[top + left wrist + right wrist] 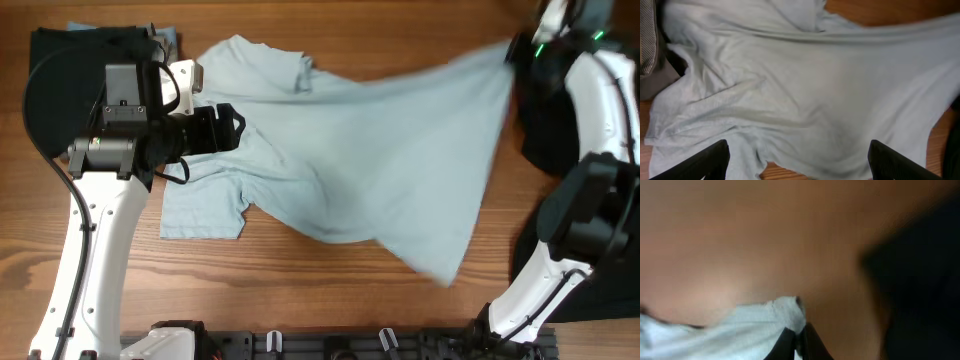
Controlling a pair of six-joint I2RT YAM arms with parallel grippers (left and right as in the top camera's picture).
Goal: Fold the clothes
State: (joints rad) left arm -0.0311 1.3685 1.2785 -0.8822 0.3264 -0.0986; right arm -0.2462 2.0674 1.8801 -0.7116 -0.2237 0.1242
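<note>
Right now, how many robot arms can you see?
2. The left arm stands over the light-blue T-shirt's sleeve end; the right arm rises at the far right, its end effector pinching the shirt's corner.

pale blue T-shirt (380, 150): looked like soft, matt cloth of fine knit, creased and rumpled.
table (300, 290): showed brown wood grain, smooth, with a faint sheen.
black garment (60, 90), upper left of the frame: appeared as dark, matt cloth.
left arm (85, 262): wore a smooth white plastic shell, slightly glossy; matt black parts at the wrist.
</note>
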